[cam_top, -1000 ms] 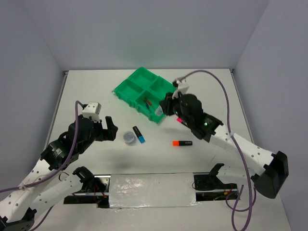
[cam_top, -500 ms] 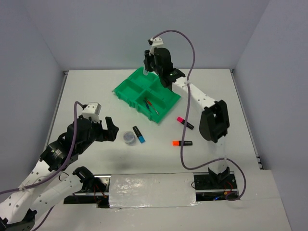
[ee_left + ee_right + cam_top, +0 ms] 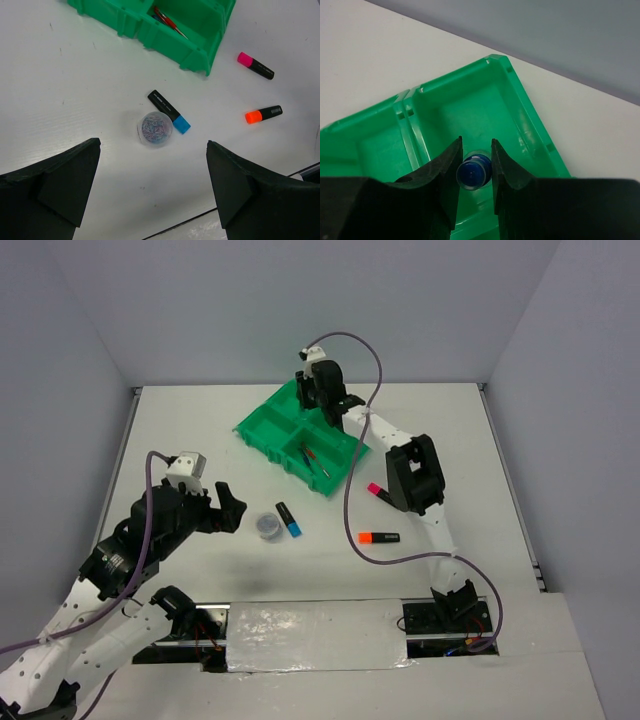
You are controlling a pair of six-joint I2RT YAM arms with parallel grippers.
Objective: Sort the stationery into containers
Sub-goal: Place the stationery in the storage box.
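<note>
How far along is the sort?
Done: pens lie in one tray compartment. In hand: right gripper holds the blue-capped bottle over a far compartment. Left on the table: blue highlighter, pink highlighter, orange highlighter, tin. Left gripper open, empty.

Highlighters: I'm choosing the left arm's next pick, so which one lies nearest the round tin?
The blue-capped highlighter, right beside the round tin; the pink-capped highlighter and the orange-capped highlighter lie well off to its right.
</note>
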